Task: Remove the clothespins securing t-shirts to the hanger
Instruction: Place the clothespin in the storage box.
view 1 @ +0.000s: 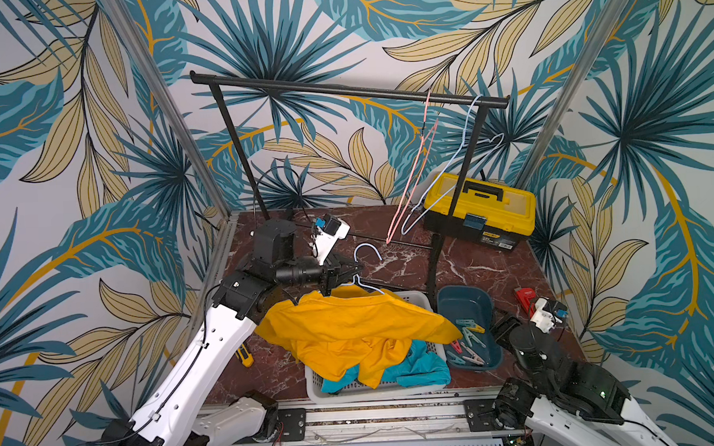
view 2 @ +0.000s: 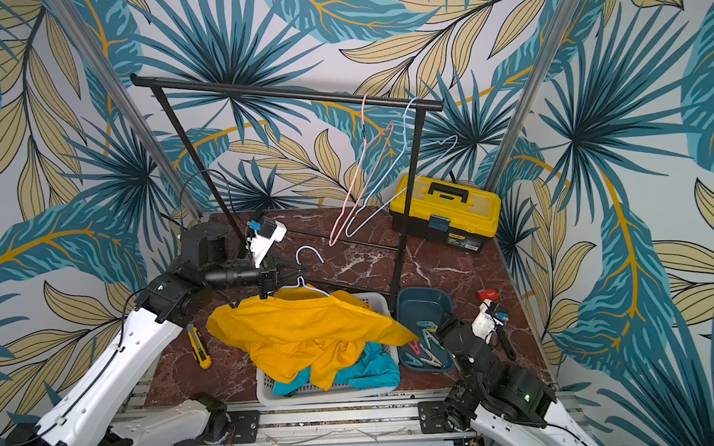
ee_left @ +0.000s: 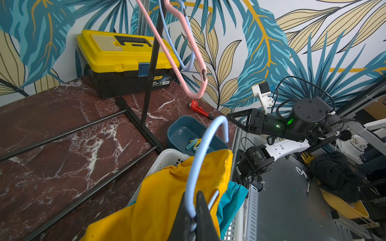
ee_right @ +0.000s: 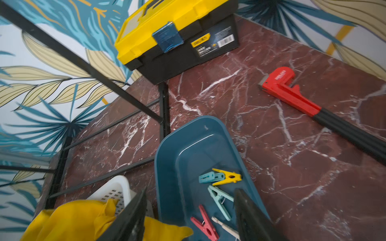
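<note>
Your left arm reaches level over the far rim of the basket [view 1: 375, 395], left gripper [ee_left: 193, 196] clamped on the blue hanger [ee_left: 200, 152]; your right gripper [ee_right: 190, 191] hangs beside the basket, jaws apart.

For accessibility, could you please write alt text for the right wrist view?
Coloured clothespins lie in a blue tray, seen between the right gripper's open fingers. Nearby on the marble table: a red wrench, a yellow toolbox, and a yellow t-shirt over a white basket.
</note>
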You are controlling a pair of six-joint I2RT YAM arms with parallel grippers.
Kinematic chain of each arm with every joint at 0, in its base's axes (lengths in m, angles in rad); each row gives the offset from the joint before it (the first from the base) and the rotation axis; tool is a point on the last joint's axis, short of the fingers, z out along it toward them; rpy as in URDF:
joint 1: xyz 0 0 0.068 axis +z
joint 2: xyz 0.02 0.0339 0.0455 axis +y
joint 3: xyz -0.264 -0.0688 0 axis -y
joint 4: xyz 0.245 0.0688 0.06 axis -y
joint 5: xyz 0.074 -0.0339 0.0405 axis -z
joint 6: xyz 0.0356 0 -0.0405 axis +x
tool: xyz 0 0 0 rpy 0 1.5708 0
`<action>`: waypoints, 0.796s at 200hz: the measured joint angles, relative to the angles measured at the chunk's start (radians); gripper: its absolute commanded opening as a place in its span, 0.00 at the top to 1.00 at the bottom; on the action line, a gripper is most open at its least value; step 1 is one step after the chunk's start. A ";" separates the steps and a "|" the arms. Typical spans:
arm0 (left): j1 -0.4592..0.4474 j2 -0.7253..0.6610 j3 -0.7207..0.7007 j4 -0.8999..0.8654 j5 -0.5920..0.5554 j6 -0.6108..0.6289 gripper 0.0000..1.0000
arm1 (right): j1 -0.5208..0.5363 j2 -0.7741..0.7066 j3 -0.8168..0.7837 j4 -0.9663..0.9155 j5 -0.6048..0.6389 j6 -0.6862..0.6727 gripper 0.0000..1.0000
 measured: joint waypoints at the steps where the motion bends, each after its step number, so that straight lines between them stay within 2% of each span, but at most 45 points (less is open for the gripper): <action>1: 0.000 0.000 0.000 0.000 0.000 0.000 1.00 | 0.000 0.000 -0.001 0.003 -0.003 -0.004 0.32; 32: 0.000 -0.002 0.000 0.000 -0.014 0.000 1.00 | 0.000 0.037 -0.010 0.157 -0.134 -0.142 0.32; 81: 0.000 -0.003 0.000 0.000 -0.023 -0.008 1.00 | 0.000 0.285 0.114 0.336 -0.417 -0.320 0.32; 110: 0.000 -0.003 0.000 0.000 -0.021 -0.018 1.00 | 0.000 0.399 0.232 0.425 -0.550 -0.383 0.32; 159: 0.000 -0.003 0.001 0.000 -0.016 -0.037 1.00 | 0.007 0.544 0.318 0.589 -0.731 -0.414 0.31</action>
